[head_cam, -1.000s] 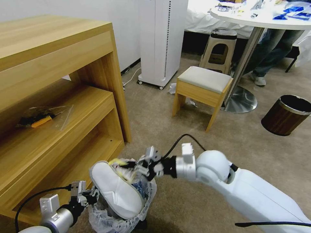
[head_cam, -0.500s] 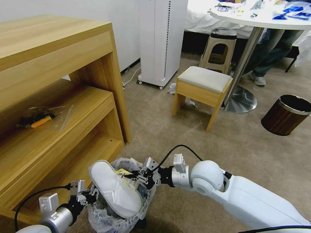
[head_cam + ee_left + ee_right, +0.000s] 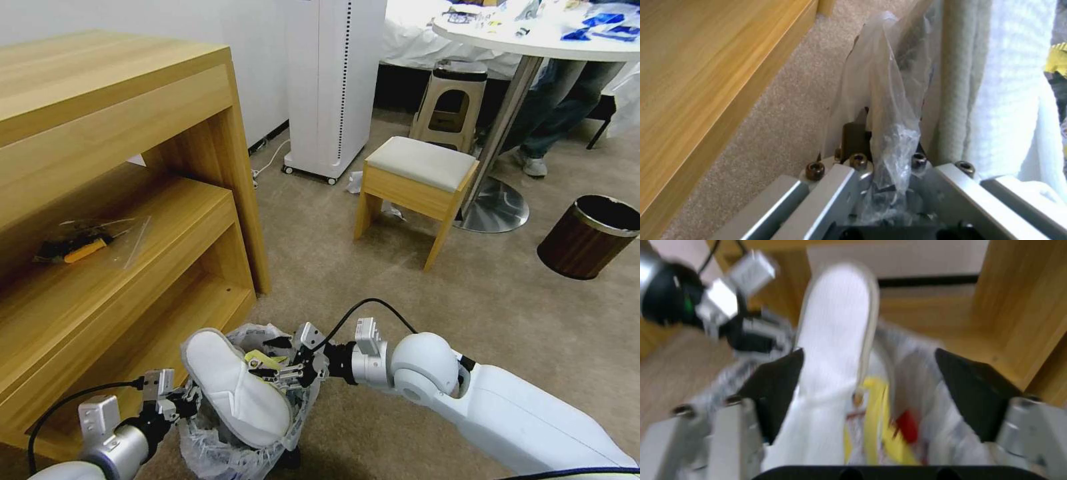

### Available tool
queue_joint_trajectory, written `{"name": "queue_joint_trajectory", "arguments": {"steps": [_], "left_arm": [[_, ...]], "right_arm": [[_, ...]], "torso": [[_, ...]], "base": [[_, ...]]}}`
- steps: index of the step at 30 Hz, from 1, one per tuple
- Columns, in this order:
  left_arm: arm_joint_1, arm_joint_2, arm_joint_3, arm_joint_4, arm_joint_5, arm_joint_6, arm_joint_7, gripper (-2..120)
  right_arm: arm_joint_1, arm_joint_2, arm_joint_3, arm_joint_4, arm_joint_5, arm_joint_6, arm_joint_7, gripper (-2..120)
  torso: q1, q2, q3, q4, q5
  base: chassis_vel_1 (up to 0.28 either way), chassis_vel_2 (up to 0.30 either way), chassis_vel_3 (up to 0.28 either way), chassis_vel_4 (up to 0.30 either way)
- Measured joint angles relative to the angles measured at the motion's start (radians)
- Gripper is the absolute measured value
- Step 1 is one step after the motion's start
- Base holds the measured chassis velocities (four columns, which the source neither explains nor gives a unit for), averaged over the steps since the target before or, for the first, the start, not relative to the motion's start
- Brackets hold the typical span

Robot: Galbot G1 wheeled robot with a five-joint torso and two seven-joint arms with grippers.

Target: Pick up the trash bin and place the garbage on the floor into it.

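Beige carpet floor (image 3: 373, 267) beside wooden shelf (image 3: 120, 200) | my left tool (image 3: 175, 404) is pinching trash bin (image 3: 227, 447) rim, keeping it steady | my right tool (image 3: 283, 363) is hovering wide over yellow wrapper (image 3: 261, 361) inside, beside the white slipper (image 3: 233, 390).

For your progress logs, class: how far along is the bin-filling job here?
Done: the trash bin is gripped at its bag rim by the left pincer, with a white slipper inside. In hand: the right pincer, open over the bin, above a yellow wrapper. Left: paper scraps by the stool.

Bright even light; right wrist view motion-blurred
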Motion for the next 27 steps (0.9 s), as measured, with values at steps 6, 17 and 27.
{"name": "queue_joint_trajectory", "arguments": {"steps": [6, 17, 27], "left_arm": [[-0.002, 0.002, -0.002, 0.020, 0.004, 0.000, 0.006, 0], [-0.015, 0.009, -0.002, 0.052, 0.004, 0.000, 0.005, 0], [-0.024, 0.013, 0.005, 0.086, 0.008, 0.000, 0.008, 0]], "right_arm": [[-0.069, -0.002, 0.097, 0.056, 0.002, 0.002, 0.017, 97], [-0.345, -0.030, 0.473, 0.135, -0.005, 0.045, 0.116, 100], [-0.643, 0.031, 0.882, 0.141, -0.049, 0.112, 0.088, 100]], "torso": [[0.000, 0.000, 0.000, 0.0001, 0.0000], [0.000, 0.000, 0.000, -0.0001, 0.0001], [0.000, 0.000, 0.000, -0.0002, 0.0002]], "base": [[0.000, 0.000, 0.000, 0.000], [0.000, 0.000, 0.000, 0.000], [0.000, 0.000, 0.000, 0.000]]}}
